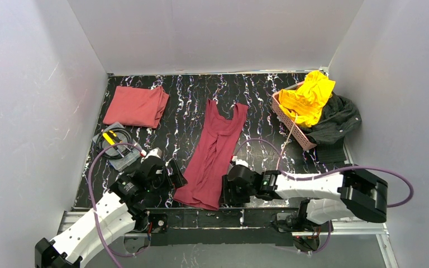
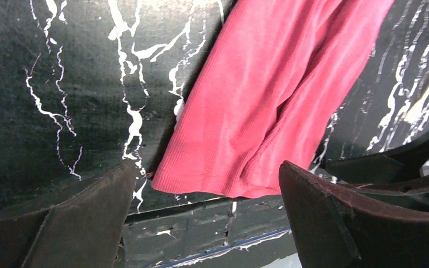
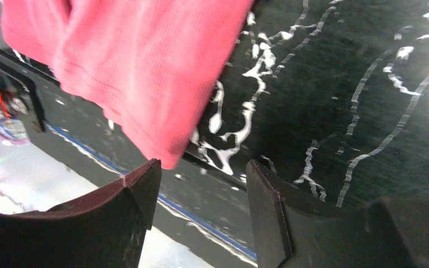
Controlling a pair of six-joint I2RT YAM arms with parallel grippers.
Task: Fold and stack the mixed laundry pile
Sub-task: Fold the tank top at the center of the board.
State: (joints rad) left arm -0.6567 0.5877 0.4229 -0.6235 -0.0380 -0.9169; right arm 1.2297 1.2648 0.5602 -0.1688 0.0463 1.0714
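**Left gripper** [image 2: 206, 223]: the jaws stand at full spread and hold nothing. The two dark fingers [image 2: 84, 223] frame the bottom hem of the maroon garment [image 2: 268, 100], which lies just beyond their tips and touches neither.

**Right gripper** [image 3: 201, 212]: the jaws are partly open and empty. The garment's other hem corner lies just beside the tip of one finger [image 3: 117, 218], outside the gap rather than in it.

**Seen from above:** the maroon garment [image 1: 215, 148] lies lengthwise and creased down the middle of the table [image 1: 190, 100]. Its straps point to the far side and its hem sits at the near edge, between the two grippers. A salmon-red garment [image 1: 137, 106] sits folded at the far left. A yellow garment [image 1: 310, 97] and a charcoal garment [image 1: 338, 120] lie heaped in and beside the pink basket [image 1: 287, 120] at the far right.

**Likely faults:**
- If the right jaws close where they stand, they probably meet on air or nip only the tip of the corner, and the cloth slips free on the lift.
- A finger landing on the hem would push it into a bunch.
- Because the hem lies at the table's near edge, a low approach may strike that edge.
- Unequal bites at the two corners would skew the fold.
- The central creases would be carried into the fold.
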